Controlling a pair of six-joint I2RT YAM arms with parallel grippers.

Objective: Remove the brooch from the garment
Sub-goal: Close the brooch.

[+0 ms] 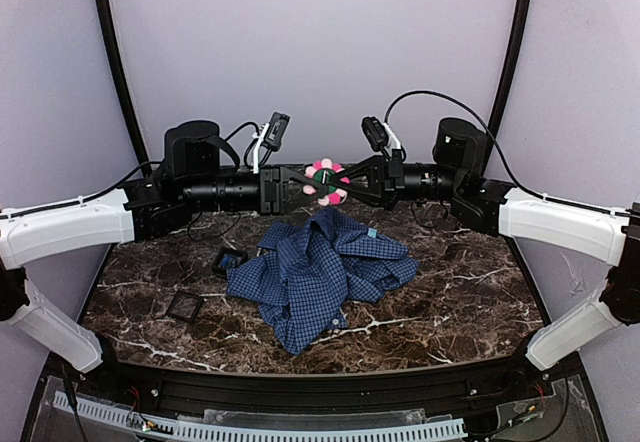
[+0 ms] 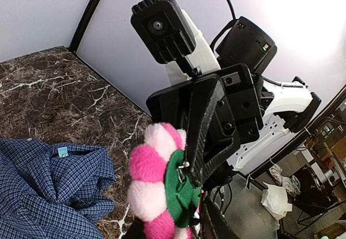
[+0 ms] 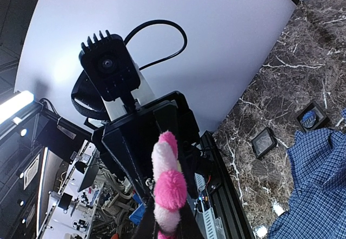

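Top view: both arms are raised and meet tip to tip over the far middle of the desk. The brooch hangs in the air between the left gripper and the right gripper. The shirt lies crumpled on the desk below, with two small black trays to its left. From here the shirt's raised fold sits just under the brooch, so this view does not settle whether they are apart. Left wrist view: the brooch shows pink petals and a green centre, and the right gripper's black fingers are pinching its edge. The shirt and its light-blue tag lie well below it, and no cloth can be seen hanging from the brooch. Judgement: the brooch is off the shirt. Right wrist view: the brooch is seen edge-on, pinched at the bottom of the picture by this arm's own fingers. The left gripper stands close behind it. I cannot tell whether the left gripper is pressed onto the brooch or only flanks it. Judgement: the brooch is held high between the arms either to pass it across or to steady it, away from the shirt.
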